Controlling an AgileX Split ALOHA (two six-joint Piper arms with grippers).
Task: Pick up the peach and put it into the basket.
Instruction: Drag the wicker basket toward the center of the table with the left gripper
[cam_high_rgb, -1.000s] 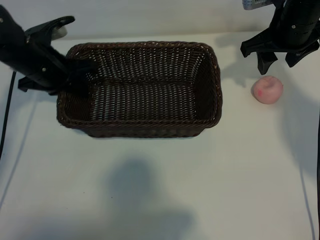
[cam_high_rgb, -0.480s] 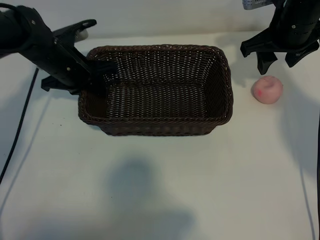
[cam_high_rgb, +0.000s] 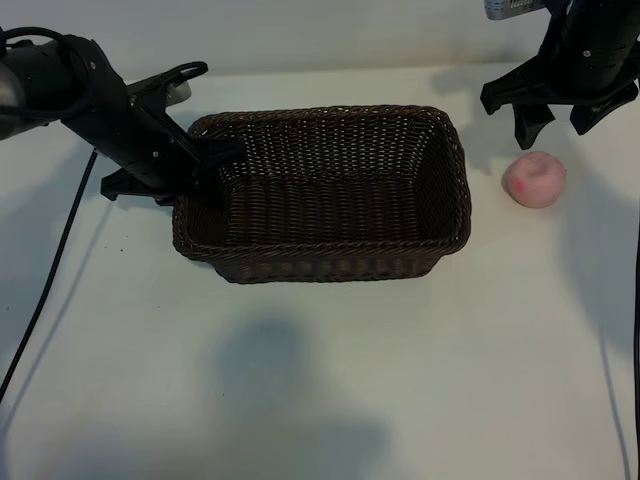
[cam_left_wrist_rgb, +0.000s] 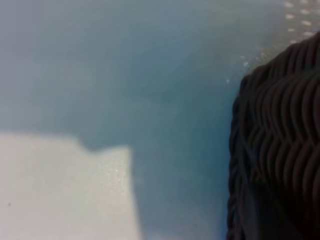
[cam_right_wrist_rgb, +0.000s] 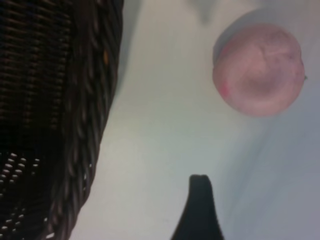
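The dark-brown wicker basket (cam_high_rgb: 330, 190) stands on the white table, near the centre. My left gripper (cam_high_rgb: 208, 165) is shut on its left rim, one finger inside and one outside. In the left wrist view mostly the table shows, with the basket's woven wall (cam_left_wrist_rgb: 280, 150) at the right edge, very close. The pale-pink peach (cam_high_rgb: 534, 180) lies on the table to the right of the basket, apart from it. My right gripper (cam_high_rgb: 557, 122) hangs open just behind and above the peach, holding nothing. The right wrist view shows the peach (cam_right_wrist_rgb: 257, 70), one dark fingertip (cam_right_wrist_rgb: 200, 187) and the basket's right wall (cam_right_wrist_rgb: 75, 110).
White table (cam_high_rgb: 320, 380) runs wide in front of the basket, with a shadow on it. A black cable (cam_high_rgb: 45, 300) trails down the left side. A strip of table separates the basket's right wall from the peach.
My left gripper has dragged the basket to the right and a little forward, closer to the peach. The right gripper and the peach have not moved.
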